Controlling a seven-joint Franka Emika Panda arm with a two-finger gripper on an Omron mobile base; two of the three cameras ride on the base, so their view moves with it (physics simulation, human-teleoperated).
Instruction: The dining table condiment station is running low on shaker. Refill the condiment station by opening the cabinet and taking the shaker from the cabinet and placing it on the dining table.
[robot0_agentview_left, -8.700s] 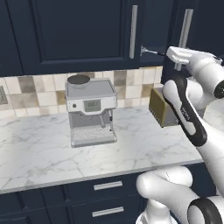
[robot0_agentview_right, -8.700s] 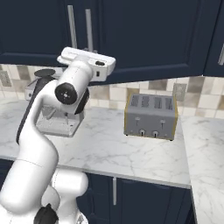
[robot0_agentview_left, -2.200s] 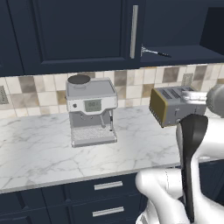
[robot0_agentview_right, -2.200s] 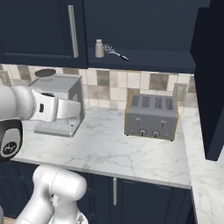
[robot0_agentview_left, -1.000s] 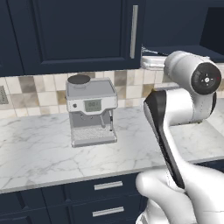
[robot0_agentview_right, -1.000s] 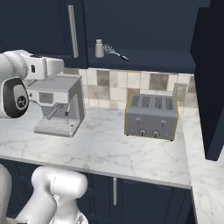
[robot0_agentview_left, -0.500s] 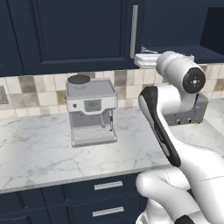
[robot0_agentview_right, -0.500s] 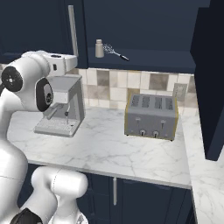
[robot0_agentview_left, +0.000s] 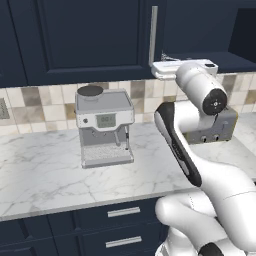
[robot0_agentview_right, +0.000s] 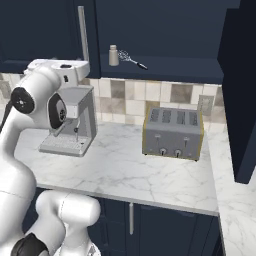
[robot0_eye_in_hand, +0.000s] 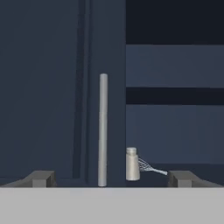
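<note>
Standing upright on the open shelf of the dark navy upper wall cabinet (robot0_agentview_right: 165, 30), in the upper middle of the right base view, is the small pale grey-beige cylindrical shaker (robot0_agentview_right: 114, 55) with a narrower rounded cap; no label or writing can be read on it. A thin metal whisk (robot0_agentview_right: 131, 59) lies just beside it. In the hand view the shaker (robot0_eye_in_hand: 132, 164) sits low, right of centre, next to the long vertical silver bar handle (robot0_eye_in_hand: 103, 130). The pincer (robot0_eye_in_hand: 112, 179) is released, its tips spread wide. Below, the white-grey marble bench (robot0_agentview_right: 150, 175) carries a silver coffee machine (robot0_agentview_left: 104, 127) and a grey four-slot toaster (robot0_agentview_right: 173, 132).
</note>
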